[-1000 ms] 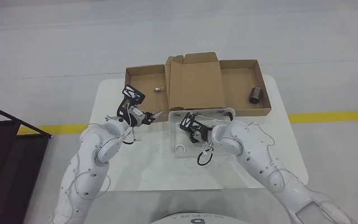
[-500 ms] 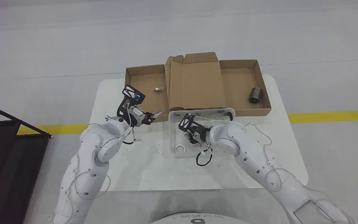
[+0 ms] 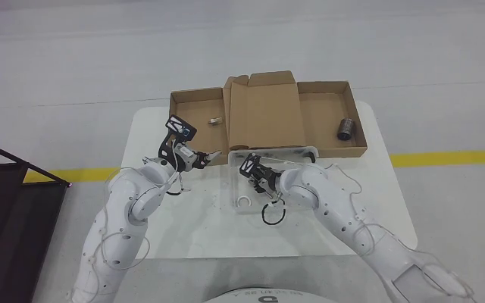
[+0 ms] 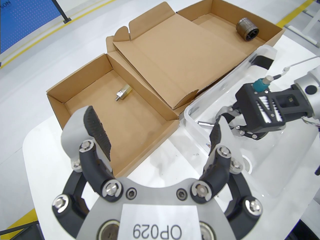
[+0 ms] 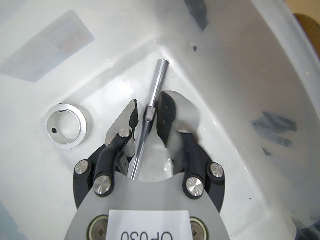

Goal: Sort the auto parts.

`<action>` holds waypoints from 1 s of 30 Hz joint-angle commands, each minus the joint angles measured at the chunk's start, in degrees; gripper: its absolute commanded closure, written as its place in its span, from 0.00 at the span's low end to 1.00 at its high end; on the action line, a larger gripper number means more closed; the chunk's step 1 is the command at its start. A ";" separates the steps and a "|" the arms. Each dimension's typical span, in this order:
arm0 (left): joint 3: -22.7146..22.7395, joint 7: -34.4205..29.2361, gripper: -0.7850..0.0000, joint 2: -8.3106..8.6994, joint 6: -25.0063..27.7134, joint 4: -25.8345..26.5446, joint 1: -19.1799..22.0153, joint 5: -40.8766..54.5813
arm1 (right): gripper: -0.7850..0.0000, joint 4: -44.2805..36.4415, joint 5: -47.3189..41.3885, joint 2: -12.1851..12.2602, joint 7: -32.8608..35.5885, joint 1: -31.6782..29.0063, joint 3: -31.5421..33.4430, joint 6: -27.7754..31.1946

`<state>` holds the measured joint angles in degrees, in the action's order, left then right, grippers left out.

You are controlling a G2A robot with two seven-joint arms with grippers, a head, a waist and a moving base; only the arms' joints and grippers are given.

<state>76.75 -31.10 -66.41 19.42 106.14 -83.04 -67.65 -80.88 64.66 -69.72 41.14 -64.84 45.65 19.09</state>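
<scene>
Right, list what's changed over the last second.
The right gripper edged slightly across the clear bin toward the left arm's side, forearm following; its open fingers straddle the metal rod. The left gripper, cardboard boxes, small fitting, dark cylinder and ring stayed put.
</scene>
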 commanded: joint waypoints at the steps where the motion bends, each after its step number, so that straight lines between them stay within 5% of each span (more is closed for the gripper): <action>1: 0.00 0.00 0.00 0.00 0.00 0.00 0.00 0.00 | 0.71 0.42 0.21 -0.18 0.04 0.27 -0.31 -0.51; 4: 0.00 0.00 0.00 0.00 0.00 0.00 0.00 0.00 | 0.75 0.99 0.35 -0.44 0.17 0.67 -0.69 -0.88; 6: 0.00 0.00 0.00 0.00 0.00 0.00 0.00 0.00 | 0.98 1.32 0.23 -0.57 0.24 0.87 -0.84 -0.87; 7: 0.00 0.00 0.00 0.00 0.00 0.00 0.00 0.00 | 1.00 1.43 -0.05 -0.63 0.13 0.93 -0.84 -0.67; 20: 0.00 0.00 0.00 0.00 0.00 0.00 0.00 0.00 | 1.00 -1.65 -5.75 0.68 -6.11 -1.25 4.72 7.03; 30: 0.00 0.00 0.00 0.00 0.00 0.00 0.00 0.00 | 1.00 -2.54 -18.25 2.87 -16.04 -5.47 13.73 21.53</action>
<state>76.75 -31.10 -66.40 19.42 106.14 -83.04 -67.65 -83.76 48.42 -67.01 25.84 -70.13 58.59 38.61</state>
